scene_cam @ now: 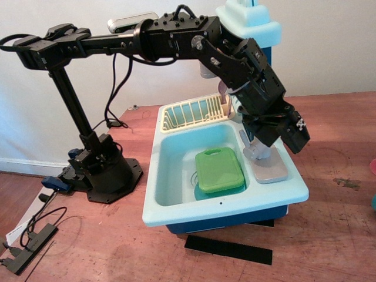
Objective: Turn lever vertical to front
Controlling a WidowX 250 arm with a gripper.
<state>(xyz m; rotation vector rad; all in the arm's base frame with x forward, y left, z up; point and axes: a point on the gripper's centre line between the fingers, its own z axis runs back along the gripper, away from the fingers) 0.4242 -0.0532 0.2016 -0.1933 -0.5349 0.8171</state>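
The lever point(251, 151) is a short grey cylinder with a round end. It juts toward the front left from the faucet's flat grey base point(271, 172) on the right ledge of the light blue toy sink point(226, 207). My black gripper point(292, 136) hangs just right of and above the lever, over the faucet base. Its fingers are seen end-on, so I cannot tell whether they are open or touch the lever. The arm hides most of the curved spout.
A green square lid point(218, 170) lies in the sink basin. A yellow dish rack point(189, 115) sits at the sink's back. A blue and light blue tower point(251, 26) stands behind the faucet. The arm's base point(104, 171) is at left. A black strip point(229, 249) lies on the wooden table in front.
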